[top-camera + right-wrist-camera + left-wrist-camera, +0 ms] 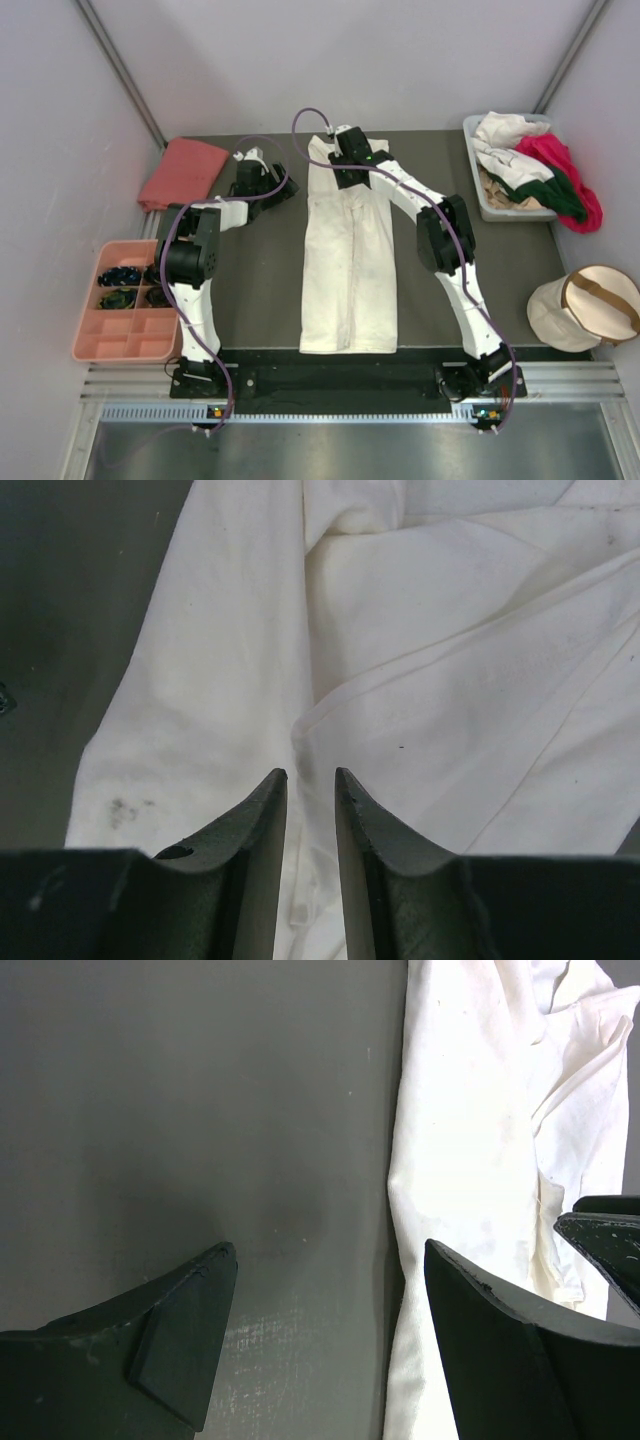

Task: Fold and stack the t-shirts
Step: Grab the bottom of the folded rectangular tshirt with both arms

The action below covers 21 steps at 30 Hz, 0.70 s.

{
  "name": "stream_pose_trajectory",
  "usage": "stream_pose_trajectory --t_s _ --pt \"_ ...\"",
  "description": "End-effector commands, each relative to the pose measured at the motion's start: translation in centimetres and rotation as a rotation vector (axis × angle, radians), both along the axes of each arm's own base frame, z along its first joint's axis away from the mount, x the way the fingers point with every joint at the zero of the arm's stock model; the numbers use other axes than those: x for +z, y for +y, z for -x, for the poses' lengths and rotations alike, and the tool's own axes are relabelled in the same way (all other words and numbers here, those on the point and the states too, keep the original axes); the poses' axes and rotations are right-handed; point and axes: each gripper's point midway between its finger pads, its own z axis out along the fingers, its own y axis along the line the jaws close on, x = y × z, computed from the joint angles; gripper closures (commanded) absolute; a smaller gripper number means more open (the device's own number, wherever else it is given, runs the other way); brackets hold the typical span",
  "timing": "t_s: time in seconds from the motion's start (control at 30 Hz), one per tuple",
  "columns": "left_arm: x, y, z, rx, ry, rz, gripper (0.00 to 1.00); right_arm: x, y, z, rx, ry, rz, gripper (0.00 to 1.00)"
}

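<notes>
The cream-white t-shirt [350,260] lay folded into a narrow strip down the middle of the table [260,290]. Its long axis ran from the lower centre of the top view straight up toward the top. Its near hem sat close to the table's front edge, between the two arm bases. The pink compartment tray [85,320] stood well off at the lower left and the round beige pouch [560,315] at the lower right, so both flanks of the strip were bare table.

Farther up, the left hand [328,1255] hung released, fingers spread wide over bare table, with the shirt's left edge just beside its inner finger. The right hand [310,775] was directly over the strip's far end. Its fingers were drawn to a thin slit above the creased cloth, and I could not tell whether they pinched any of it. The right hand was therefore the nearer one for bringing the far end down toward the near hem.

Beyond, the salmon-pink t-shirt [183,172] lay at the upper left. The grey bin [505,212] at the upper right held the white [505,130], magenta [560,165] and dark green [555,195] t-shirts.
</notes>
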Motion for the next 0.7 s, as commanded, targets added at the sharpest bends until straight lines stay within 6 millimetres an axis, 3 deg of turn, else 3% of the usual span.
stream_pose_trajectory --t_s 0.0,0.67 --pt "-1.29 -0.2 0.13 -0.005 0.031 0.002 0.2 -0.32 0.2 -0.63 -0.005 -0.012 -0.017 0.73" --pt "-1.08 -0.22 0.03 -0.005 0.026 0.003 0.2 -1.13 0.16 -0.58 -0.004 0.0 -0.009 0.74"
